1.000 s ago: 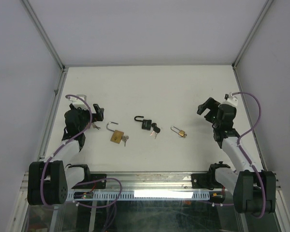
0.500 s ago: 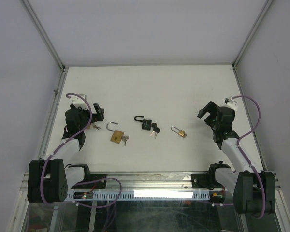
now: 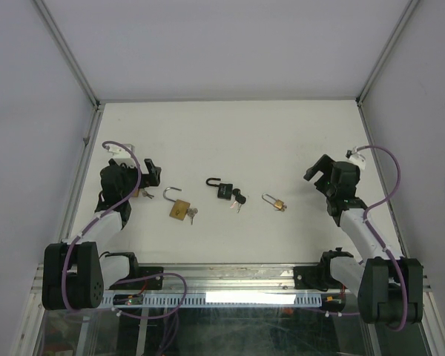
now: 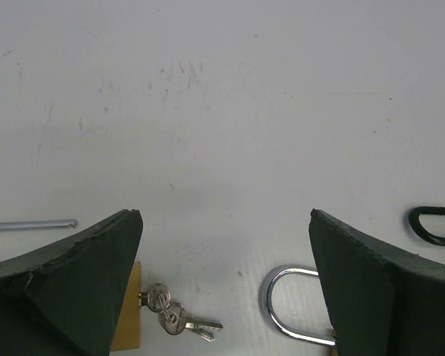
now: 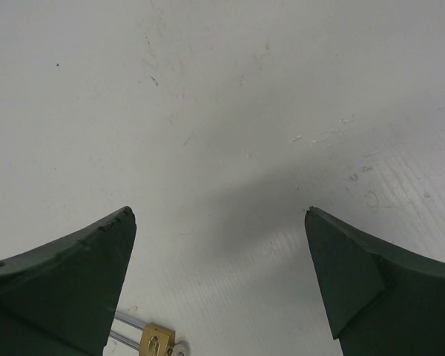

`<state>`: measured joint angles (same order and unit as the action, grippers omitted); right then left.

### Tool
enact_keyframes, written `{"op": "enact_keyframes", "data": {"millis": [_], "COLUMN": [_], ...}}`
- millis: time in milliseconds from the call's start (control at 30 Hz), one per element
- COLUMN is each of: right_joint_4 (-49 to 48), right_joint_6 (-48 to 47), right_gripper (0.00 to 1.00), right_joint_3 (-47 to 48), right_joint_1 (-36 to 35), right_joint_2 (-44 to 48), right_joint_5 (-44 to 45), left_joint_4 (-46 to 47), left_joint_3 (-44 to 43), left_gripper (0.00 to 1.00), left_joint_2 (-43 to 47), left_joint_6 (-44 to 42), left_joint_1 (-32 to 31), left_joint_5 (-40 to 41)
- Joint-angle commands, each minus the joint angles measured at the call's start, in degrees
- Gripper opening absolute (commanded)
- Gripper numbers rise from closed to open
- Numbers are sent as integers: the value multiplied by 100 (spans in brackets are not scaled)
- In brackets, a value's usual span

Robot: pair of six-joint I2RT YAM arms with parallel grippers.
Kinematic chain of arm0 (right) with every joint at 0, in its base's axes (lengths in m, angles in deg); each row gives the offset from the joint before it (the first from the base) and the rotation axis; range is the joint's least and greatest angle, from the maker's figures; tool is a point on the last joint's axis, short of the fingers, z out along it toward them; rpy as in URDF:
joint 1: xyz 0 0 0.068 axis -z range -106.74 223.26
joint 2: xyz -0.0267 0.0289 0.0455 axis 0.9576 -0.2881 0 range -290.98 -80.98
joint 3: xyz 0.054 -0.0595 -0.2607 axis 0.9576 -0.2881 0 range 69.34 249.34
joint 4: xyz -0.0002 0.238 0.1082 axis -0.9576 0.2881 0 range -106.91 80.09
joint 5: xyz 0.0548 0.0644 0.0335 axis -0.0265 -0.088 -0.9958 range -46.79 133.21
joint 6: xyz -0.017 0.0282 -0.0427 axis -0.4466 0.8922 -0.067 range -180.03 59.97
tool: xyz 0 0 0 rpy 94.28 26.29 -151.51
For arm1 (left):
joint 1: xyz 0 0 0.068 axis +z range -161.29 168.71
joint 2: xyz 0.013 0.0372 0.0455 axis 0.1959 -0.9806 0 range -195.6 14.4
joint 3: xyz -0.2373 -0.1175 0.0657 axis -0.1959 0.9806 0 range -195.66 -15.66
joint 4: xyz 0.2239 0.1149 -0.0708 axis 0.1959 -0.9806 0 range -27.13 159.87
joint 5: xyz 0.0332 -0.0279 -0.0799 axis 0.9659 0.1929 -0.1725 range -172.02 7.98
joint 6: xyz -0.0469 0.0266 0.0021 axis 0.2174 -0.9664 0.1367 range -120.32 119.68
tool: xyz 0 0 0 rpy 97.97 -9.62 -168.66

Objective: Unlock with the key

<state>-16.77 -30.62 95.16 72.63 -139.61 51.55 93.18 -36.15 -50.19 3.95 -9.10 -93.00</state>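
Observation:
Several padlocks lie in a row across the white table. A brass padlock (image 3: 179, 211) with an open silver shackle (image 4: 289, 305) has keys (image 3: 192, 216) beside it. A black padlock (image 3: 222, 190) has an open shackle and keys (image 3: 239, 199). A small brass long-shackle padlock (image 3: 279, 203) also shows in the right wrist view (image 5: 157, 342). My left gripper (image 3: 149, 176) is open and empty above another brass lock (image 4: 127, 310) with keys (image 4: 172, 316) in it. That lock is partly hidden by my finger. My right gripper (image 3: 316, 169) is open and empty, to the right of the small padlock.
A thin silver rod (image 4: 31, 225) lies at the left edge of the left wrist view. Metal frame rails (image 3: 84, 152) border the table on both sides and white walls enclose it. Purple cables loop over both arms.
My right gripper has dropped slightly toward the table and the near edge. My left gripper has barely moved. No lock or key has shifted.

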Motion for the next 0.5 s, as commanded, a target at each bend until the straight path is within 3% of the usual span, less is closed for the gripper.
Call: {"op": "enact_keyframes", "data": {"millis": [0,400,467], "right_joint_4": [-429,-1013,-1105], "right_joint_6": [-221,-603,-733], "right_gripper": [100,100,100], "right_joint_3": [209,-119,-189], "right_joint_1": [25,36,36], "right_joint_2": [93,416,541], "right_joint_5": [-130,-588,-737], "left_joint_4": [75,169,93], "left_joint_3": [-146,-39,-83], "left_gripper": [99,99,99], "left_joint_2": [164,294,396], "left_joint_6": [195,-26,-250], "left_joint_1": [-29,-31,-28], "left_joint_5": [-90,-581,-1092]}}
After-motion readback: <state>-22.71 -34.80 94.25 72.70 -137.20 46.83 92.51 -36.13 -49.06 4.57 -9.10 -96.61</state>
